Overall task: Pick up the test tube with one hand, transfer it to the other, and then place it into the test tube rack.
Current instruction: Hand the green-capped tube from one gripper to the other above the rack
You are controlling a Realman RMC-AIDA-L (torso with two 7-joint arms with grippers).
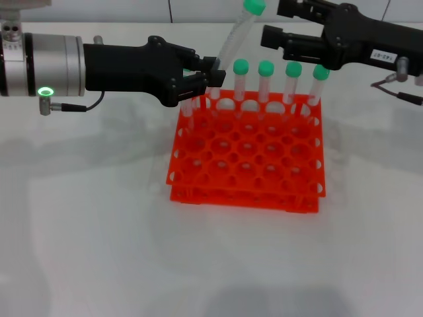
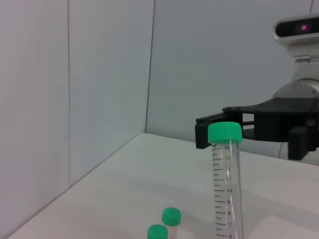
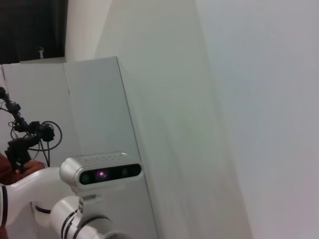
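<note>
Overhead, the unlabelled black left hand (image 1: 213, 74) clamps the slim clear green-capped test tube (image 1: 235, 36), tilted above the bright orange square rack (image 1: 248, 155) on the white surface (image 1: 99, 231), toward its far edge. The white-labelled black right hand (image 1: 269, 38) hovers beside the cap; it is wide open. In the left wrist view, the tube (image 2: 227, 184) stands before that right hand (image 2: 219, 130).

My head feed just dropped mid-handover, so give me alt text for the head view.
The left tool grips a tilted test tube low on its body, green cap up, above the back-left corner of the orange test tube rack. The labelled right tool hovers open beside the cap. More capped tubes stand along the rack's back row.
</note>
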